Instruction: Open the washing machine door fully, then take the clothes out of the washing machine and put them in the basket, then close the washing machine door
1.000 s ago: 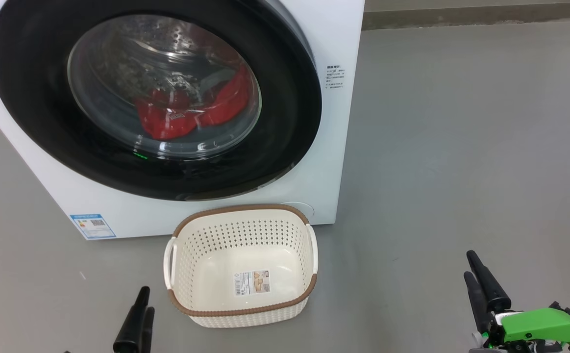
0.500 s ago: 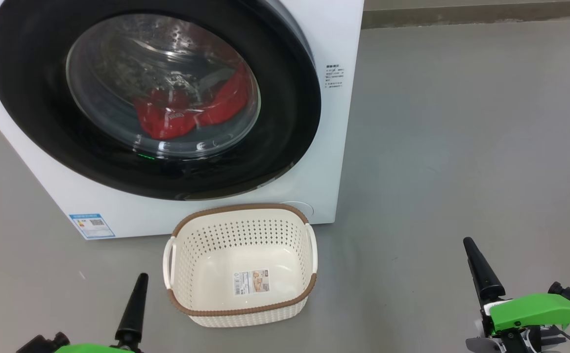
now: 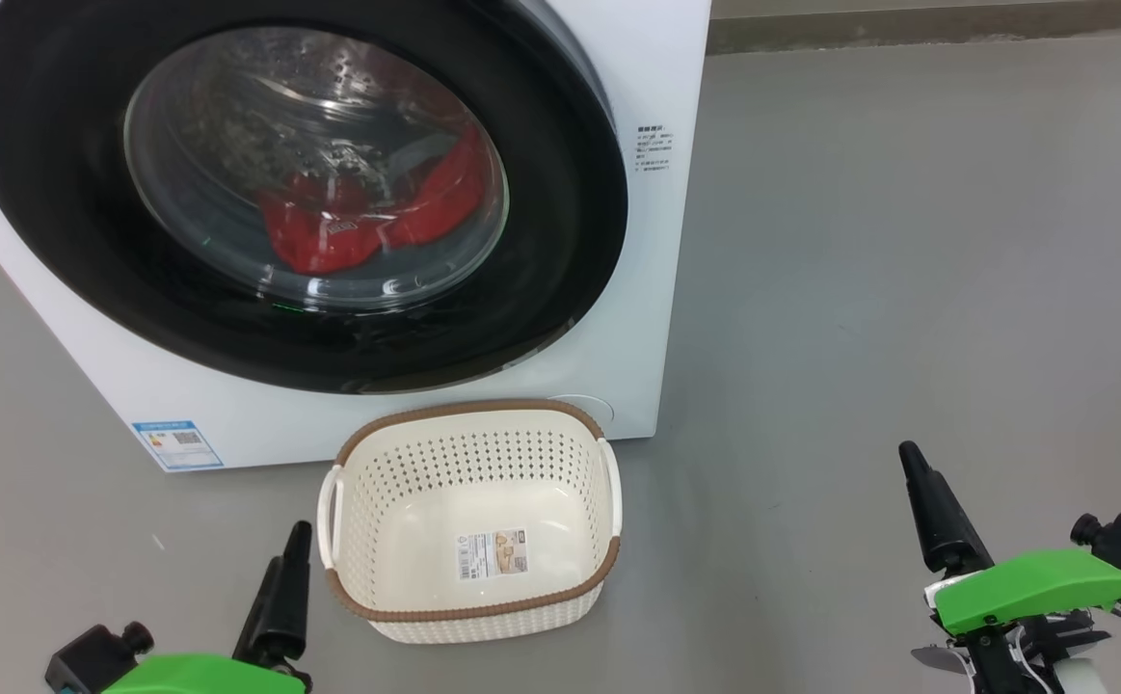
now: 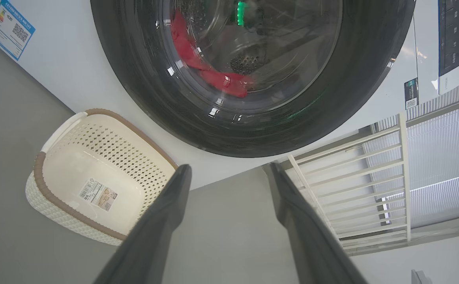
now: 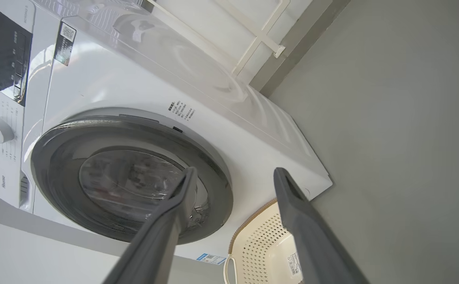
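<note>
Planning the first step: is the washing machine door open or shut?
Shut: the washing machine door sits flush on the washing machine, clothes showing behind its glass.

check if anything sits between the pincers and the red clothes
Yes: the washing machine door covers the opening, and the clothes lie behind its glass. The left pincer and right pincer, both open, hang low in front, apart from it. The basket sits on the floor below the door.

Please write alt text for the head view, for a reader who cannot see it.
A white washing machine, its round black door shut with red clothes seen through it, stands on a grey floor. An empty cream basket sits before it; the left gripper is beside the basket, the right gripper at lower right.
</note>
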### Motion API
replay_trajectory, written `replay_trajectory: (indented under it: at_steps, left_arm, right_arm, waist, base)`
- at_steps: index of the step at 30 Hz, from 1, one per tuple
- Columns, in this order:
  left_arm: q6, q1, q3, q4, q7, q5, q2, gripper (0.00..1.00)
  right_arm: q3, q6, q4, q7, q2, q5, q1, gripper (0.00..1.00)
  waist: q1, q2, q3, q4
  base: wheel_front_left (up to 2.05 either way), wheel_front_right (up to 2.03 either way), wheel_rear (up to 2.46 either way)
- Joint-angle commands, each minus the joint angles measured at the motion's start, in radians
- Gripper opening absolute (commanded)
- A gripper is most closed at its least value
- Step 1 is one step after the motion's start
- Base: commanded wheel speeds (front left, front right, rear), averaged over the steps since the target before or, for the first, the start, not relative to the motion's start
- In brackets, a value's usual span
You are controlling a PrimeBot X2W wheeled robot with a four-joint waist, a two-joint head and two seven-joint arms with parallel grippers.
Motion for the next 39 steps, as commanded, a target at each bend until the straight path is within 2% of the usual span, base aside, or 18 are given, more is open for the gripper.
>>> replay_trajectory:
  at_steps: [1,39]
  left_arm:
    - [0.007,-0.054,0.008,-0.033,-0.014,0.03,0.011,1.0]
    - [0.076,-0.117,-0.048,-0.086,-0.122,0.48,0.016,1.0]
  right_arm:
    - [0.012,0.0,-0.032,-0.011,-0.011,-0.035,-0.054,1.0]
    - [0.08,0.001,-0.055,-0.12,-0.018,-0.496,-0.132,1.0]
  waist:
    - [-0.0001,-0.0001,0.0,0.0]
    - [-0.0001,-0.0001,-0.004,0.005]
  base:
    - [0.0,0.0,0.0]
    - [0.0,0.0,0.0]
